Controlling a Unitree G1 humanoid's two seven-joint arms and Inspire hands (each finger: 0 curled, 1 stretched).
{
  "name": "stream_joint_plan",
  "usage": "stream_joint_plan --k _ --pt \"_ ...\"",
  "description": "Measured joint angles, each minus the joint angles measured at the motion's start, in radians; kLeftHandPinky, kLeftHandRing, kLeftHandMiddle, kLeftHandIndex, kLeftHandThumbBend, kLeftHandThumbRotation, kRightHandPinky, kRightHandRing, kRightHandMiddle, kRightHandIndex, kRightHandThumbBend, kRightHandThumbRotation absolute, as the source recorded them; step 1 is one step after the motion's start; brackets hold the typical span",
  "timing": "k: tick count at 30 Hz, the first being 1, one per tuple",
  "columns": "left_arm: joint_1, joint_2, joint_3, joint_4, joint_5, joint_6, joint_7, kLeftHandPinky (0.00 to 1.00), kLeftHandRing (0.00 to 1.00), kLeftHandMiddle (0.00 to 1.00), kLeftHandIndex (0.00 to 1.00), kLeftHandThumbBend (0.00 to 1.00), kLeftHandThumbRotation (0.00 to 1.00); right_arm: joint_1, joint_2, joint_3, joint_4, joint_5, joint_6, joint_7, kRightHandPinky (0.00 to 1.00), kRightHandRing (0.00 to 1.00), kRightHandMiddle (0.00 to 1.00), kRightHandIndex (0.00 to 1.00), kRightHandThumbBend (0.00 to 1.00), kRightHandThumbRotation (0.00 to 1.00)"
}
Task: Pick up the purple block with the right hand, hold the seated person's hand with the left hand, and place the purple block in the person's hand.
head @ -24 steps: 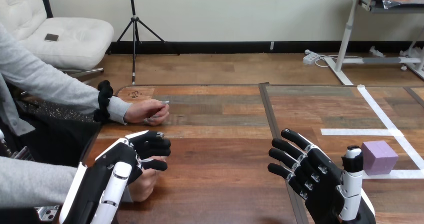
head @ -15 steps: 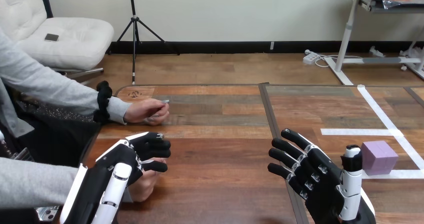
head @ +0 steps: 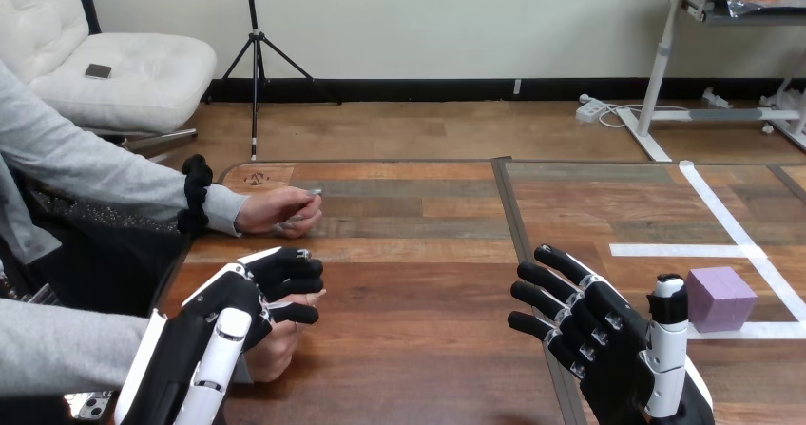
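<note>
Just left of the block [head: 720,298], right hand [head: 616,363] spread open, empty; far left of it, left hand [head: 238,311] half open, empty, above person's nearer hand [head: 276,349]; pickup and placing apparently remain

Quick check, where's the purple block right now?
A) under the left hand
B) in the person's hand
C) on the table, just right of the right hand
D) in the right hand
C: the purple block sits on the table beside the open right hand, with no fingers around it.
</note>
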Motion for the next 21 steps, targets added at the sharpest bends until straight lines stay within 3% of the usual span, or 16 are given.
stream_joint_plan --k 11,21 --pt "-0.014 0.002 0.001 0.004 0.001 0.019 0.003 0.71 0.79 0.81 0.77 0.43 0.86 -0.019 0.000 0.000 0.010 0.000 0.000 0.000 0.77 0.83 0.82 0.82 0.92 1.00" --pt "-0.013 0.002 0.000 0.004 0.005 0.046 0.018 0.80 0.83 0.84 0.81 0.44 0.86 -0.100 -0.002 -0.006 0.103 -0.025 -0.012 0.000 0.83 0.84 0.84 0.84 0.95 1.00"
